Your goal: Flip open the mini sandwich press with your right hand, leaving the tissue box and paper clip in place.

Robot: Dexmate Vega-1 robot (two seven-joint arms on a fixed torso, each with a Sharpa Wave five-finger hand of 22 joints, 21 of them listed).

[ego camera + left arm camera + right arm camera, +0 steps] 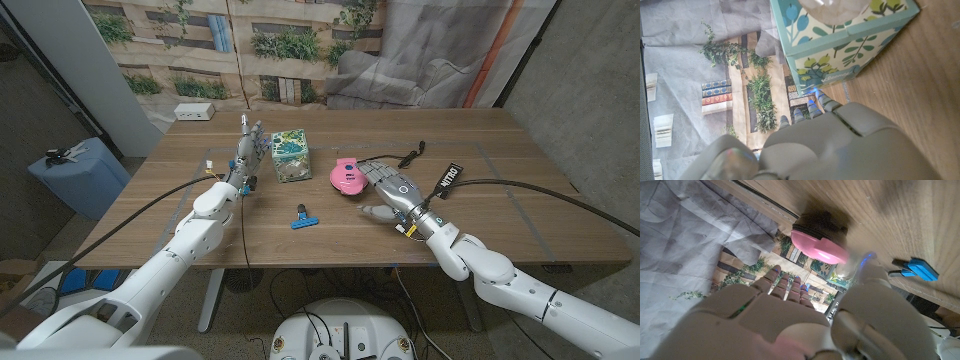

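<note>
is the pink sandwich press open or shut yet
Shut: the small round pink sandwich press has its lid down on the base, with the right hand beside it, fingers at its edge.

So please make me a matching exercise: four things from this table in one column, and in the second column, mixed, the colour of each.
Things:
1. mini sandwich press
2. tissue box
3. paper clip
4. small tag beside the right hand

Colours:
a. blue
b. black with white letters
c. pink
d. teal with a leaf pattern

Pairs: 1-c, 2-d, 3-a, 4-b
</note>
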